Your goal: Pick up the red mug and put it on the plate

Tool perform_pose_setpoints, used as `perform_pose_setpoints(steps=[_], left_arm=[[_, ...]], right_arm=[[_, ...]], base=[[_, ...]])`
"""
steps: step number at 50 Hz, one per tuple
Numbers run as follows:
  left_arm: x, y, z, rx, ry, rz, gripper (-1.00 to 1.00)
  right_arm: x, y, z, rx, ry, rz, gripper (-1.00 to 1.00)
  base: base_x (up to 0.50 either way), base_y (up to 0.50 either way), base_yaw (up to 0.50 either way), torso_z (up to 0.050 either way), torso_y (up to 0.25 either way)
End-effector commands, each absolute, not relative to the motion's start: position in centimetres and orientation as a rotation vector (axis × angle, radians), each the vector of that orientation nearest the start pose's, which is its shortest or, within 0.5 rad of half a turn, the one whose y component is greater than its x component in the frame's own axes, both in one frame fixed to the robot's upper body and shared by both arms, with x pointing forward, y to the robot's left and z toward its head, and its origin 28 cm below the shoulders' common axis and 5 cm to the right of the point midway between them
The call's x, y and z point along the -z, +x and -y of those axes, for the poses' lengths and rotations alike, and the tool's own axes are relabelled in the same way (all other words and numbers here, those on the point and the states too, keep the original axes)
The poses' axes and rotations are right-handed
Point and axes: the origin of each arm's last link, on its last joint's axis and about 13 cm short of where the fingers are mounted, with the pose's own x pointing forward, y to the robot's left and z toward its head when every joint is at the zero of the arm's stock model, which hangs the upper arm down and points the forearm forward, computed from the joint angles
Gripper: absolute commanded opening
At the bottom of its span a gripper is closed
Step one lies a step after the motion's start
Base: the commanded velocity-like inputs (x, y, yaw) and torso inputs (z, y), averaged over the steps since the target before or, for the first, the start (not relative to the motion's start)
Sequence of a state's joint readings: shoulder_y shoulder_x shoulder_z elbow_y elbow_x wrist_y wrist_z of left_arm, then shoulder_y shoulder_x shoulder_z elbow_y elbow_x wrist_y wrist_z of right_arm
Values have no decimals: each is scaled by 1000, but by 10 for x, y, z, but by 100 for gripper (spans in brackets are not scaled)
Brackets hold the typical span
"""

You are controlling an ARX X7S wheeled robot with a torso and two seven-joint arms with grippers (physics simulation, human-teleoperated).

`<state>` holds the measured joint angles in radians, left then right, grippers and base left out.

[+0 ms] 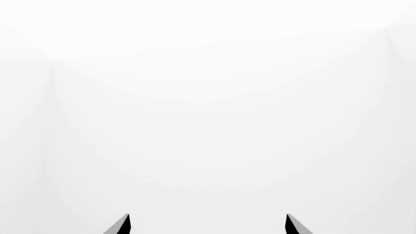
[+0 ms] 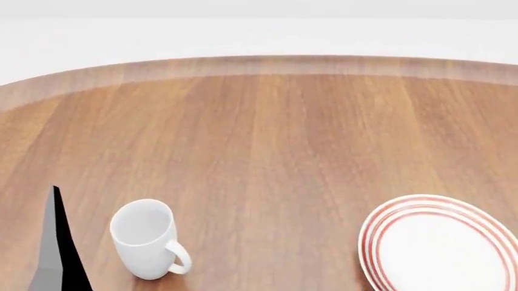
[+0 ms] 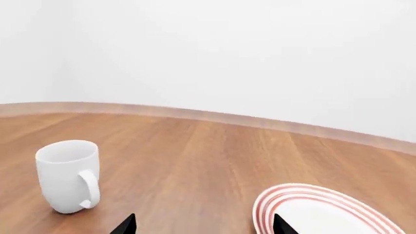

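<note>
The red mug is out of view in every frame. The plate (image 2: 441,245), white with red rings round its rim, lies on the wooden table at the near right in the head view. It also shows in the right wrist view, where the plate (image 3: 325,214) lies just ahead of one fingertip. My right gripper (image 3: 204,225) is open over bare wood, with nothing between its tips. My left gripper (image 1: 208,224) is open too and faces only a blank white wall. One of its fingers (image 2: 60,254) rises at the head view's near left.
A plain white mug (image 2: 145,237) stands upright near the left finger, its handle toward the plate; it appears again as the white mug (image 3: 68,175) in the right wrist view. The round wooden table (image 2: 267,133) ends in a curved far edge against white walls.
</note>
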<state>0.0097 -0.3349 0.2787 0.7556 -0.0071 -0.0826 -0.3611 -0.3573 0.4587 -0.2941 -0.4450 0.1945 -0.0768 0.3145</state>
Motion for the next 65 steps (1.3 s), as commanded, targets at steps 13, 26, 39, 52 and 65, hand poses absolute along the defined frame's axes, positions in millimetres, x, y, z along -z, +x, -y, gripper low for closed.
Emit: perform_pose_setpoints(steps=[13,26,39,52,65], left_arm=[[-153,168,-196,32,104,636,100],[-155,170,-196,36,106,638,100],[-154,170,-196,37,106,637,100],[-153,171,-197,37,108,635,100],[-152,170,-197,36,109,634,100]], right_arm=[[-67,37,125,-238,-133,85,100],[-53,18,130,-226,-100,83,100],[-30,20,130,-235,-82,76,100],[-5,18,126,-251,-52,38,100],[13,12,128,-266,-61,-14,100]], base=[[0,0,0,0,0],[0,0,0,0,0],[0,0,0,0,0],[0,0,0,0,0],[0,0,0,0,0]])
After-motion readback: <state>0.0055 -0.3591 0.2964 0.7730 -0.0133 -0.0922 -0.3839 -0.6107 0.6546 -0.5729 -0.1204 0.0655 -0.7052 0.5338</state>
